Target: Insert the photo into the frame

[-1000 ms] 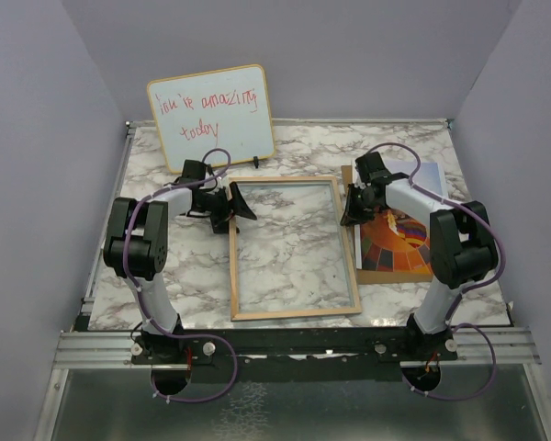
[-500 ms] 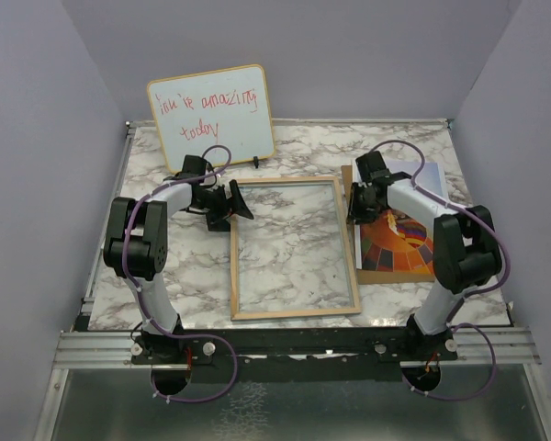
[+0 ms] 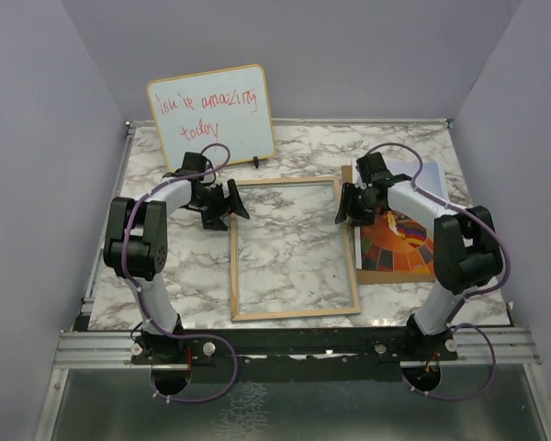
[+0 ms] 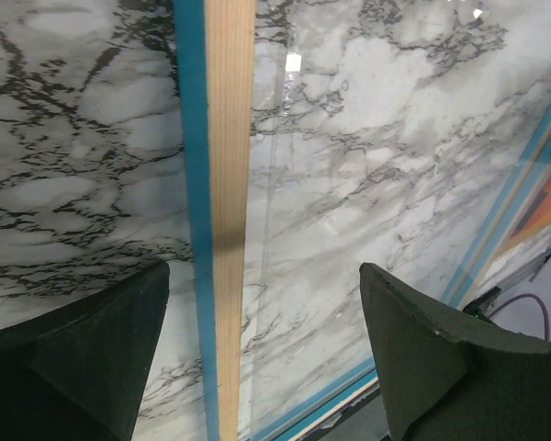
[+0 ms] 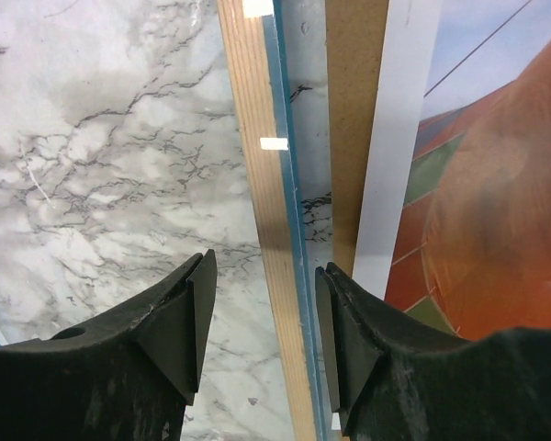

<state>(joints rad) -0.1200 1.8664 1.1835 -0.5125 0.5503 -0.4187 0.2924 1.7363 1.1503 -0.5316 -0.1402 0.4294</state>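
Top view: large rectangular light-wood picture frame (image 3: 294, 314) with clear pane, flat at the centre of the white-and-grey marbled table (image 3: 413, 147), marble showing through the pane. Just beside its right rail, at 3 o'clock, the rectangular hot-air-balloon photo (image 3: 399, 246) in orange, red and blue patches, face up and outside the frame. At 11 o'clock, propped at the back wall, a wood-edged whiteboard (image 3: 211, 112) with red handwriting. Left gripper (image 3: 231, 211) at the frame's 10 o'clock corner; right gripper (image 3: 347, 207) at 2 o'clock, over the right rail. Left wrist view: left gripper (image 4: 262, 276) spread wide, one dark finger on either side of the blue-edged wooden rail, neither touching it, nothing pinched. Right wrist view: right gripper (image 5: 264, 276) parted, rail between the fingers (image 5: 179, 322) with a gap on each side, nothing pinched. At 3 o'clock of that rail, a strip of bare marble, then the plain brown backing board (image 5: 354, 92), then the photo's white border lying on it.
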